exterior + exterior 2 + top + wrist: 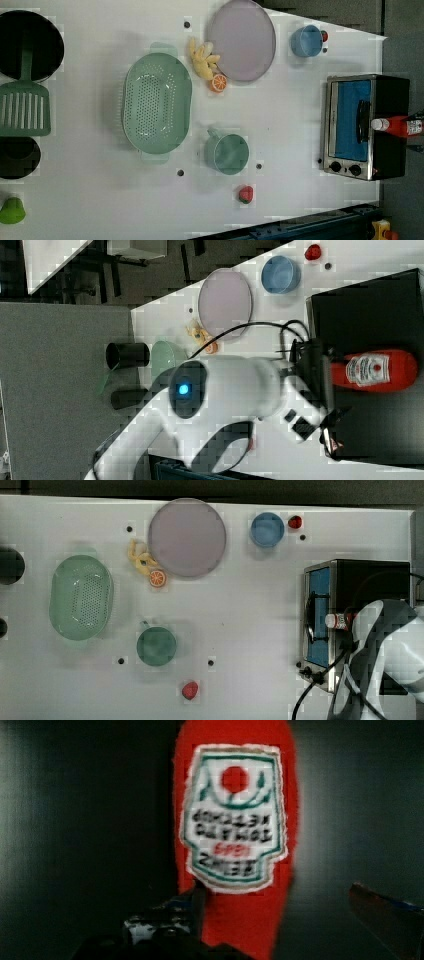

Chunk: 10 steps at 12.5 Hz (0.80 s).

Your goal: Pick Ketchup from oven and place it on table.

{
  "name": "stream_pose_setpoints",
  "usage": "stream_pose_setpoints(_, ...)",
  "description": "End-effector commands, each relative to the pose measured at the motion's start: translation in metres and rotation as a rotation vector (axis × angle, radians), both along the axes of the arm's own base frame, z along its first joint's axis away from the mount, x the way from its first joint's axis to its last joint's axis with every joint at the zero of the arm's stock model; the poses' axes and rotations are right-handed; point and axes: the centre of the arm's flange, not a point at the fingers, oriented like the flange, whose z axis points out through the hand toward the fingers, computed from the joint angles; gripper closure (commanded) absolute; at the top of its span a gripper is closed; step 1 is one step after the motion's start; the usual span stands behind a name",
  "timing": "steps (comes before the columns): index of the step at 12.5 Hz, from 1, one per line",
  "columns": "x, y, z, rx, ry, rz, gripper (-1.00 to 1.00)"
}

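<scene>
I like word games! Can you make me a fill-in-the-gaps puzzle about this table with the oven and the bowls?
1. The slim red plastic ketchup bottle lies on top of the black ____.
2. The bottle's cap is ____.
3. The round cup beside the big grey plate is ____.
4. The perforated oval basket is ____.

Missing words: oven; white; blue; green

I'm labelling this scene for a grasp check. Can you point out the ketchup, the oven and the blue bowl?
Ketchup (375, 370): right view, on its white label.
Oven (350, 120): left view, on the blue glass door.
Blue bowl (267, 529): top view, on its inside floor.
</scene>
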Motion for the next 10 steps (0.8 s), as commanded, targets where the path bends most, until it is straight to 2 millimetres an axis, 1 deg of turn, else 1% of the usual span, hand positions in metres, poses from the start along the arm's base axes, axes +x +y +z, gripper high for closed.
stream_pose_setpoints(1,0.005,-0.012,0.032,-0.073,-0.113,0.023,-1.00)
stream_pose_setpoints(3,0.007,-0.012,0.017,-0.057,-0.114,0.004,-1.00)
stream_pose_setpoints(6,0.004,-0.016,-0.001,-0.037,-0.094,-0.020,-1.00)
stream_pose_setpoints(7,0.005,-0.016,-0.001,-0.038,-0.095,-0.020,-1.00)
stream_pose_setpoints(8,0.003,-0.018,-0.003,-0.037,-0.092,-0.024,-0.68)
stream_pose_setpoints(10,0.004,-0.018,0.004,-0.041,-0.101,-0.023,-0.20)
